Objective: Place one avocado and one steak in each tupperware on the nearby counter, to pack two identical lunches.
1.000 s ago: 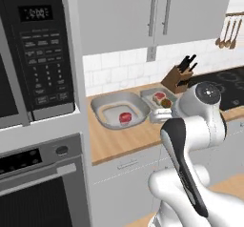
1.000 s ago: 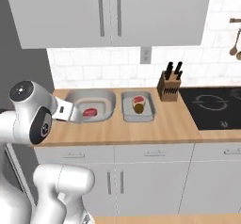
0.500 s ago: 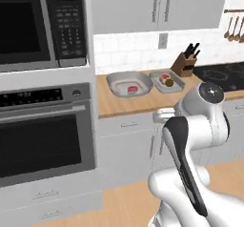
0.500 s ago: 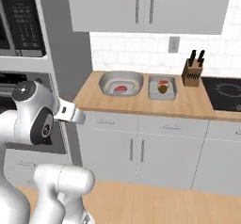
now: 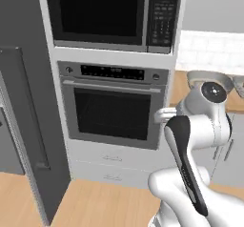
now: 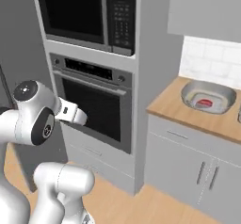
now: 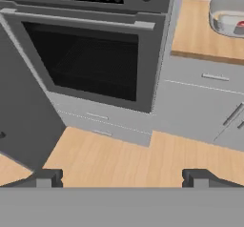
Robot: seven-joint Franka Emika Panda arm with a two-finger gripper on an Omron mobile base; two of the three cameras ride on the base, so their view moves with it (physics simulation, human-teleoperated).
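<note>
Black microwave (image 5: 112, 16) built in over a steel wall oven (image 5: 112, 107) w/ dark glass door, grey fridge panel (image 5: 21, 102) at left, wood floor (image 7: 124, 159) below.

Light-brown wooden counter (image 6: 186, 116) over pale grey cabinet fronts, bearing a grey tupperware (image 6: 208, 97) with a red-pink steak (image 6: 204, 103) inside, beside the oven column.

A home kitchen: built-in oven (image 5: 113, 112), microwave (image 5: 112, 15), wooden counter (image 6: 197, 116), grey cabinets (image 6: 197, 164).
</note>
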